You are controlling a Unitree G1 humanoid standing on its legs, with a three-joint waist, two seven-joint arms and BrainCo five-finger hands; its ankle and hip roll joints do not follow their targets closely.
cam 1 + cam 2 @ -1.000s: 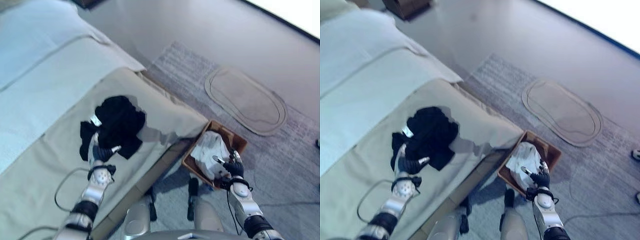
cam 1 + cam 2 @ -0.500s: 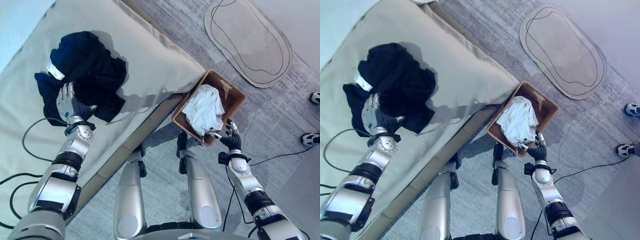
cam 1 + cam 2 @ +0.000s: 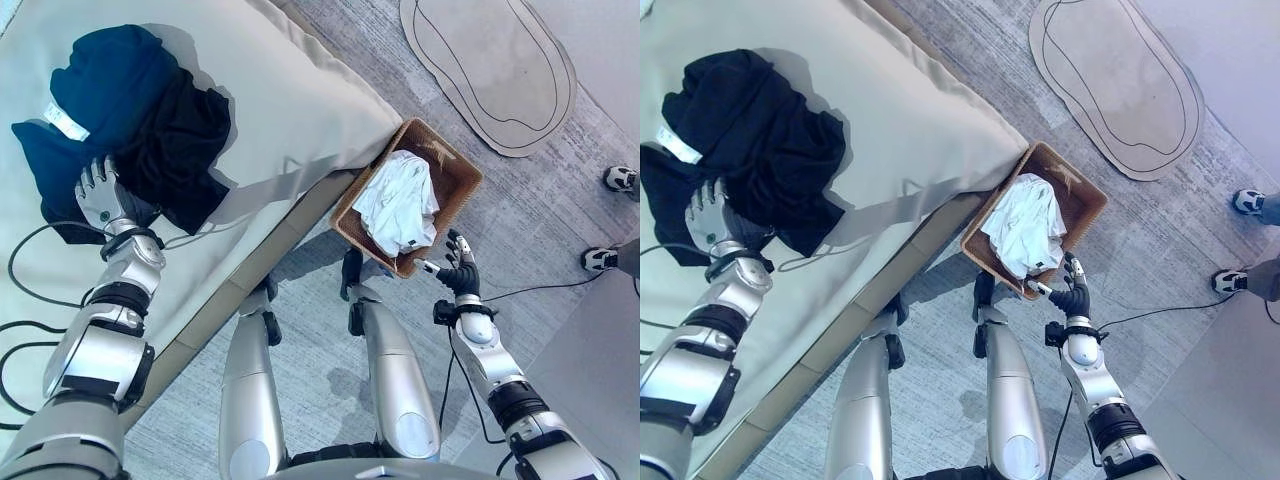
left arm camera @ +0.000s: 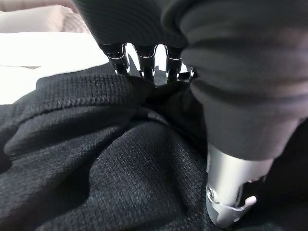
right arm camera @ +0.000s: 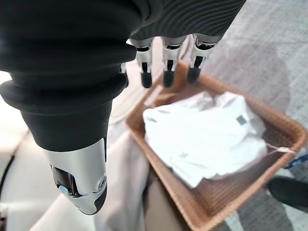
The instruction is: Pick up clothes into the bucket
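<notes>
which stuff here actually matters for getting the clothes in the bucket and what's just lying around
Part of the job:
- black knitted garment on the beige bed cover
- brown woven basket on the floor
- crumpled white cloth in that basket
- left hand, fingers in the black garment
- right hand, open beside the basket

Just lying about:
- oval beige mat
- grey carpet
- a person's shoes

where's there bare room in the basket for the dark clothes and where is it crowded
The wicker basket has bare bottom at its far end, between the white garment and the far rim. The near end, by the right hand, is crowded with that white pile. On the bed, the sheet between the dark clothes and the bed's edge is free for the left hand.
</notes>
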